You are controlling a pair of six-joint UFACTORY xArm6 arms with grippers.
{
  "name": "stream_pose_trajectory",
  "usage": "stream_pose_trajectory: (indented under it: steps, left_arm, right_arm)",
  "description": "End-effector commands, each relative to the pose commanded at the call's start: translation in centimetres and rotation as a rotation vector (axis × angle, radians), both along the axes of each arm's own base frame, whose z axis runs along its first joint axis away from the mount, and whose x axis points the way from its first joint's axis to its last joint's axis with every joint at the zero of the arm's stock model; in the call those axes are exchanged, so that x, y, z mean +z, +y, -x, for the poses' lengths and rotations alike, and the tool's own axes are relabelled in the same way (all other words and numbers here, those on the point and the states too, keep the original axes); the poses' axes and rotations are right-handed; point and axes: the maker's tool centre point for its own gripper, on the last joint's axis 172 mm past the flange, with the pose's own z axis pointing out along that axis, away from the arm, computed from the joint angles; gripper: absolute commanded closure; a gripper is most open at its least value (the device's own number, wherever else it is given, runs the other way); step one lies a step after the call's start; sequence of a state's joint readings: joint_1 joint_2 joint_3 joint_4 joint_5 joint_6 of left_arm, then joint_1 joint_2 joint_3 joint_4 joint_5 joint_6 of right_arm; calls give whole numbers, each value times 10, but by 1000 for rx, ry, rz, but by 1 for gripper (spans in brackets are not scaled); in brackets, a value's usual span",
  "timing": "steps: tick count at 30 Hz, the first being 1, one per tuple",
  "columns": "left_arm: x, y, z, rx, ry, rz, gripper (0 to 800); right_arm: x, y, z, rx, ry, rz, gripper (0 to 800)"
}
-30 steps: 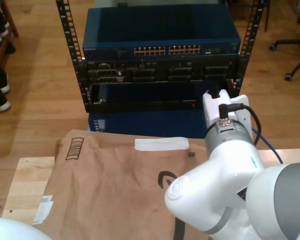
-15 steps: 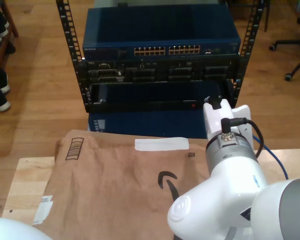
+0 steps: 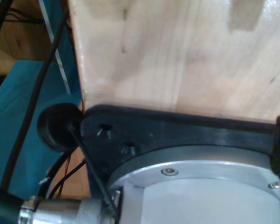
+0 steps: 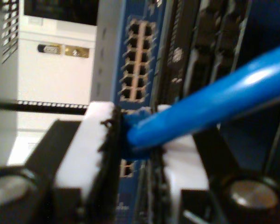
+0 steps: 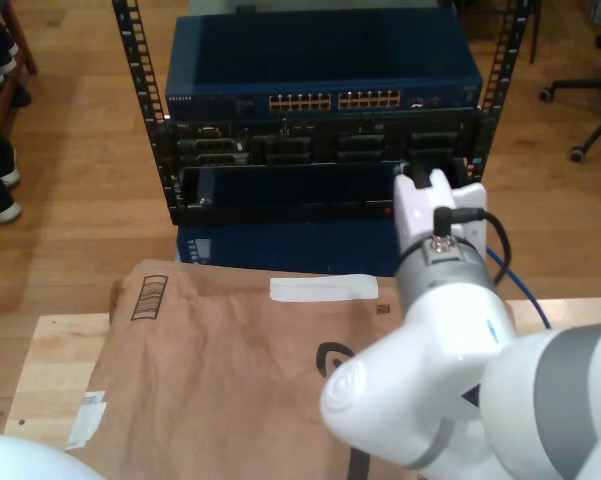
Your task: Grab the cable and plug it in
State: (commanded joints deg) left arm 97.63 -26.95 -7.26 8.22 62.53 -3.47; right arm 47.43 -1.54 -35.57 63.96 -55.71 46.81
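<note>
Where the cable meets our second gripper, the two white pads are closed on its bright-blue end, and the rest of the cord runs off thick and blurred toward the camera. Its plug is hidden between the pads, so we cannot tell how it is turned. Just beyond the pads stands the blue network switch with its double row of ports, close to the gripper, though we cannot tell whether anything touches it.

From the exterior view, the same arm reaches up from about 5 o'clock toward the rack, its tip in front of the dark equipment below the switch. A stretch of the blue cable trails down from the arm at about 4 o'clock, past the edge of the wooden surface. A brown paper mailer lies across that surface, with a white strip of tape near its far edge.

Our first gripper's camera looks at pale wood, a black mounting plate and a grey round base; that gripper is wide open.
</note>
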Motion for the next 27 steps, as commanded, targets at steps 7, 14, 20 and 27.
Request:
stream_pose_trajectory:
  steps: [7,14,20,27]
  left_arm:
    - [0,0,0,0,0,0,0]
    - [0,0,0,0,0,0,0]
    - [0,0,0,0,0,0,0]
    - [0,0,0,0,0,0,0]
  right_arm:
    - [-11,-18,-26,-46,-11,-49,800]
    - [-5,0,-44,-10,-119,-141,800]
    - [-16,-11,-44,-50,-142,-178,800]
    - [-13,-29,-58,-81,-222,-167,800]
